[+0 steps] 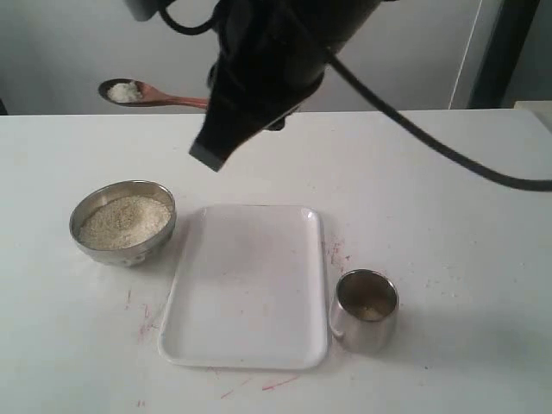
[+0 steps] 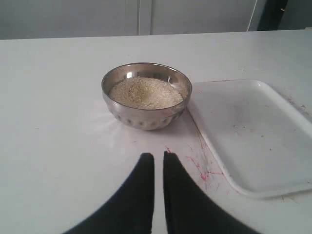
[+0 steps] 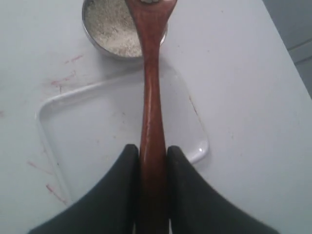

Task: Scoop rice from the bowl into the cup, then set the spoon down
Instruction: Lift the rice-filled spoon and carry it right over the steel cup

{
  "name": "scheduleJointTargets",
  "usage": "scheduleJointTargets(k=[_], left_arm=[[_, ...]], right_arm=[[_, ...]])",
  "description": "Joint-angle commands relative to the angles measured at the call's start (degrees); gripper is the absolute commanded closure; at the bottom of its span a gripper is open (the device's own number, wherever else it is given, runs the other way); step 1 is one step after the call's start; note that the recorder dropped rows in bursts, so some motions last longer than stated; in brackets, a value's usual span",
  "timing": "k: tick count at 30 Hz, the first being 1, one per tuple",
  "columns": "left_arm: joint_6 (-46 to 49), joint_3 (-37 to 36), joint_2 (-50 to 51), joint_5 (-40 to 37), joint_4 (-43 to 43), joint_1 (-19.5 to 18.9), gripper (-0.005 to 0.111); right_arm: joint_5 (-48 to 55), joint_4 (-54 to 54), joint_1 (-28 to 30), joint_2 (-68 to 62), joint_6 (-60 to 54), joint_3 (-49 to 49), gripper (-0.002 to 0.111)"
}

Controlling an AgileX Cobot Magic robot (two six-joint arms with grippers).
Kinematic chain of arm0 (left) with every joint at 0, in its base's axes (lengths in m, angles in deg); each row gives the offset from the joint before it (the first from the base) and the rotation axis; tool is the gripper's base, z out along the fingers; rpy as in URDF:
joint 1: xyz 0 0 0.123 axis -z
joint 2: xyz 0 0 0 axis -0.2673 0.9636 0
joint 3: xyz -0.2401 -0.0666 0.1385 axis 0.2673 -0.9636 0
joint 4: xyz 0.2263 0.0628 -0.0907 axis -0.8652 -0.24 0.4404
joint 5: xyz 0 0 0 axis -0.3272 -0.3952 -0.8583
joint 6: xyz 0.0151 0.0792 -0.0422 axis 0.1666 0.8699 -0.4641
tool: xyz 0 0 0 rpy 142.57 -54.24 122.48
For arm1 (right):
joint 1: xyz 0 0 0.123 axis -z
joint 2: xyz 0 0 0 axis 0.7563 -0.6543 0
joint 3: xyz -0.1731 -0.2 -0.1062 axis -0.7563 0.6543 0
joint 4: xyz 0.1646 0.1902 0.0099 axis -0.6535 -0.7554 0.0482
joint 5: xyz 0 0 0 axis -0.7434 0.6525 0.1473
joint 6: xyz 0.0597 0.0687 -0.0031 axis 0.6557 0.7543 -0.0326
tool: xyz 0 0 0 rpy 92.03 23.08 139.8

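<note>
My right gripper [image 3: 152,148] is shut on the handle of the reddish-brown spoon [image 3: 151,87]. It holds the spoon [image 1: 164,97] level and high above the table's far left, with a small heap of rice [image 1: 125,91] in its oval end. The steel bowl [image 1: 129,252], about half full of rice [image 1: 123,222], stands at the left. The steel cup [image 1: 362,326] stands at the front right, upright. My left gripper [image 2: 158,156] hovers well above the table, out of the exterior view, its fingers almost together with nothing between them.
A white rectangular tray [image 1: 246,285] lies between bowl and cup, with nothing on it. Red scribble marks stain the white tabletop around the tray. The dark right arm [image 1: 259,69] and its cable fill the upper middle of the exterior view.
</note>
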Motion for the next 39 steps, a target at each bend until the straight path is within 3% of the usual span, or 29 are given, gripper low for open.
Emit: scheduleJointTargets(k=[1, 8, 24, 31, 39], left_arm=[[0.0, 0.4, 0.0, 0.2, 0.5, 0.4, 0.092], [0.0, 0.4, 0.0, 0.2, 0.5, 0.4, 0.092], [0.0, 0.4, 0.0, 0.2, 0.5, 0.4, 0.092], [0.0, 0.4, 0.0, 0.2, 0.5, 0.4, 0.092], [0.0, 0.4, 0.0, 0.2, 0.5, 0.4, 0.092]], right_arm=[[2.6, 3.1, 0.5, 6.0, 2.1, 5.0, 0.108], [9.6, 6.4, 0.5, 13.6, 6.6, 10.9, 0.108], [9.6, 6.9, 0.5, 31.8, 11.5, 28.1, 0.108], [8.2, 8.0, 0.5, 37.9, 14.5, 38.2, 0.108], [-0.7, 9.4, 0.5, 45.2, 16.8, 52.9, 0.108]])
